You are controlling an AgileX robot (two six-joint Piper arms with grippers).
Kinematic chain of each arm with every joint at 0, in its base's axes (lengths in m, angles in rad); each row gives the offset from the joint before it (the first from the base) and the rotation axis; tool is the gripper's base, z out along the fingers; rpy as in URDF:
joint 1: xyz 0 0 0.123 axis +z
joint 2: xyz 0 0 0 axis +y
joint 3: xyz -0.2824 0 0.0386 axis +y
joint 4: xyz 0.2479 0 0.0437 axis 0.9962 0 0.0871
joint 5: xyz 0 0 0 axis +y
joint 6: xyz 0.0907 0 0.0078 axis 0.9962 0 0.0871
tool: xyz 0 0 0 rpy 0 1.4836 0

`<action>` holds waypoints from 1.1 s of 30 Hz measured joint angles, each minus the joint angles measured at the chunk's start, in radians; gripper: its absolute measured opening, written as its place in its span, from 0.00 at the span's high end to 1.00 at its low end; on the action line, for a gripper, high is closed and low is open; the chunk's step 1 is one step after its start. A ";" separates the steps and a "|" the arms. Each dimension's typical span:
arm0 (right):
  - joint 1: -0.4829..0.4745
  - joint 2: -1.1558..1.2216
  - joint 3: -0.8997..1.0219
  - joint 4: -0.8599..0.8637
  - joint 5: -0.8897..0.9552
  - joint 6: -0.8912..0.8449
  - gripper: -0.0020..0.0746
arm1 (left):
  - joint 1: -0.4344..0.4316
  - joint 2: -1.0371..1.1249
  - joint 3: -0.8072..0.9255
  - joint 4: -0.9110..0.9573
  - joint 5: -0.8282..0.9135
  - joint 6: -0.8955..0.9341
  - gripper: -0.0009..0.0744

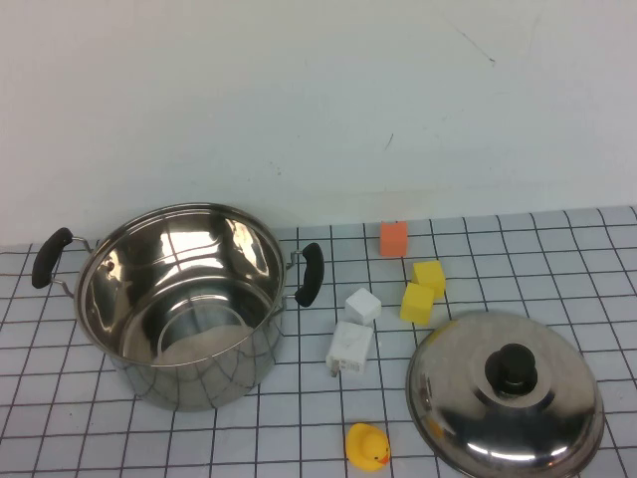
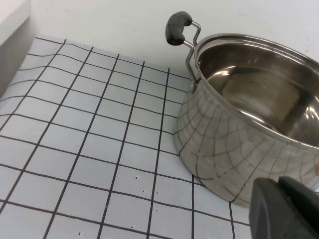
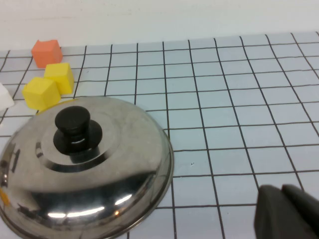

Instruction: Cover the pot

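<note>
- On the table's [image 1: 557, 249] left half: pot [image 1: 179, 304], uncovered, upright.
- Lid [image 1: 505, 393] lies well apart, at right.
- Left gripper [image 2: 284, 209] beside pot; right gripper [image 3: 286, 211] near lid; finger state: cannot tell.

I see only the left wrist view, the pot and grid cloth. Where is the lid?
Observer: The lid lies knob-up on the cloth, on the robot's right of the pot, apart from it.
Operator: Is something between them?
Observer: Yes, two white blocks; a rubber duck sits nearer the robot.
Operator: Where is the right gripper?
Observer: Only a dark part of the right gripper shows, beside the lid. The left gripper is near the pot's wall.
</note>
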 joint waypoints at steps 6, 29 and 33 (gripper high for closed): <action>0.000 0.000 0.000 0.000 0.000 0.000 0.98 | 0.000 0.000 0.000 0.000 0.000 0.000 0.99; 0.000 0.000 0.000 0.218 0.000 0.022 0.98 | 0.000 0.000 0.000 0.000 0.000 0.000 0.99; 0.000 0.000 0.008 0.521 0.009 0.128 0.98 | 0.000 0.000 0.000 0.000 0.000 0.000 0.99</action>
